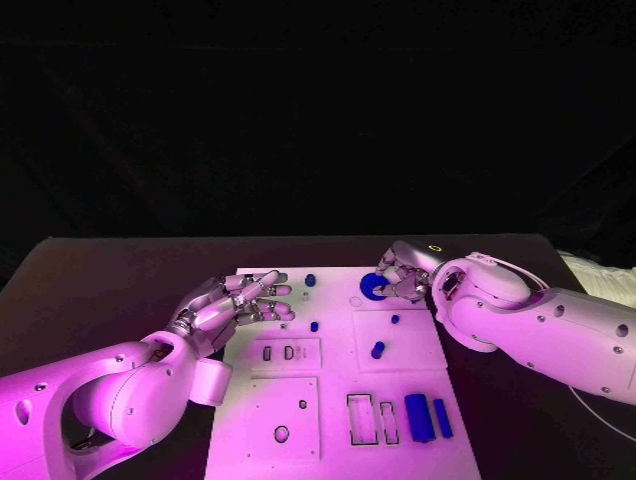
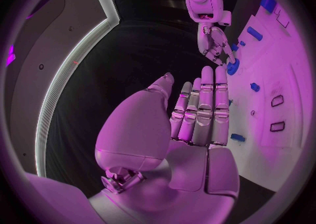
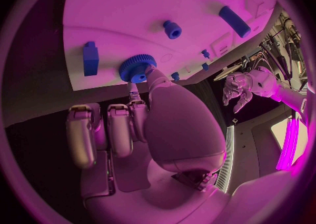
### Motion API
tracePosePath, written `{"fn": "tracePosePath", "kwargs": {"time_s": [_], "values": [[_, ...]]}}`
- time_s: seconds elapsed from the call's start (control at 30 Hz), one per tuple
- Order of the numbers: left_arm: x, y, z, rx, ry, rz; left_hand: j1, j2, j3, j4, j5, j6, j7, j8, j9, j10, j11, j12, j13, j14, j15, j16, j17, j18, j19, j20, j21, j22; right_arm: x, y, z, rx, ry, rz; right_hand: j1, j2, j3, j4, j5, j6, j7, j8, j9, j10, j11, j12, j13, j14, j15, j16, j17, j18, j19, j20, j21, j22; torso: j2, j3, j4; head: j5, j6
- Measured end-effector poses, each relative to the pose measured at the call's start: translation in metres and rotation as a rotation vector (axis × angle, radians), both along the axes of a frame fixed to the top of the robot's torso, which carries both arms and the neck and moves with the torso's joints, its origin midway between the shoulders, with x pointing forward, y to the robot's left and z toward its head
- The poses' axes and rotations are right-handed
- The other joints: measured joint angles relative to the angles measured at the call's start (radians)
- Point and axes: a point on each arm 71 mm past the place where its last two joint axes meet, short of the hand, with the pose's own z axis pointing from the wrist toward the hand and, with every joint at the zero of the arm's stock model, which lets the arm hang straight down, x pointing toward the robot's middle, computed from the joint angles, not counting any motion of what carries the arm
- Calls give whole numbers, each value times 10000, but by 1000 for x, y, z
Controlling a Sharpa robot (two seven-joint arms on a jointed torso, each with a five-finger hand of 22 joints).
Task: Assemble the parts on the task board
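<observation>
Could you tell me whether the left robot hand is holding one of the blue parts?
No, the left robot hand holds nothing; its fingers stretch out straight above the task board.

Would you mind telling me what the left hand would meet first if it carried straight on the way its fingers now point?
Probably the right hand and the blue gear it touches. In the left wrist view the left hand has flat, straight fingers aiming that way over the task board, though depth is unclear.
</observation>
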Motion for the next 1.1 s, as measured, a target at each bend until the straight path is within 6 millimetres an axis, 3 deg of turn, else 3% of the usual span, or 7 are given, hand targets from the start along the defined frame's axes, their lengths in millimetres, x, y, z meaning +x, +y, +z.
{"fn": "tracePosePath", "kwargs": {"time_s": [0.33, 0.6, 0.7, 0.83, 0.93, 1.1], "values": [[0, 0, 0, 9, 20, -4, 0, 0, 26, -26, 0, 0, 0, -39, 0, 0, 0, 0, 0, 0, 0, -38, -1, 0, 0, 0, 0, -1, 0, 7, 0, -594, -90, 126, -206, -200, -30, 30, -176, -2, 0, -116, -53, 0, 0, 9, -24, 0, 0, -1, -1, 7, 0, 0, 0, -1, -4, 0, -10, 13, -35], [0, 1, 0, 19, 36, -5, 0, 0, 26, -26, 0, 0, 0, -39, 0, 0, 0, 0, 0, 0, 0, -38, -2, 0, 0, 0, 0, -2, 1, 9, 0, -805, -176, 158, -201, -195, 116, 26, -104, 130, 11, -152, -62, -1, 0, 205, -25, 0, 0, 40, -2, 12, -1, 0, 40, -2, -10, 5, -10, 13, -34], [0, 1, 0, 21, 40, -5, 0, 0, 26, -26, 0, 0, 0, -39, 0, 0, 0, 0, 0, 0, 0, -38, 3, 0, 0, 0, 0, -2, -1, 10, 0, -800, -256, 183, -121, -115, 282, -28, 138, 215, -4, -141, -59, -1, 0, 375, -26, 0, 0, 41, -2, 13, -1, 0, 40, -2, -10, 6, -7, 12, -12], [0, 1, 0, 29, 43, 7, 0, 0, 26, -26, 0, 0, 0, -39, 0, 0, 0, 0, 0, 0, 0, -38, 6, 0, 0, 0, 0, -2, -5, 15, 0, -714, -496, 305, 11, 16, 513, -126, 34, 259, 39, -136, -60, 35, -35, 551, -26, 0, 0, 89, -3, 17, 35, -36, 108, 6, -10, 12, -5, 33, 21], [0, 3, -1, 43, 43, 38, 0, 0, 26, -26, 0, 0, 0, -39, 0, 0, 0, 0, 0, 0, 0, -38, 6, -1, 0, 0, 0, -3, -9, 21, 0, -589, -723, 442, 53, 26, 618, -141, 14, 274, 53, -134, -60, 35, -35, 618, -26, 0, 0, 90, -3, -132, 35, -36, 108, 6, -10, 13, 12, 41, 39], [1, 5, -1, 68, 43, 90, 0, 0, 26, -26, 0, 0, 0, -39, 0, 0, 0, 0, 0, 0, 0, -38, 15, -1, 0, 0, 0, -3, -16, 30, 5, -308, -1119, 655, 81, -1, 719, -84, 219, 290, 67, -132, -60, -3, -72, 661, -26, 39, -38, 89, -3, -132, -3, -74, 124, 5, -11, -6, 53, 43, 47]]}}
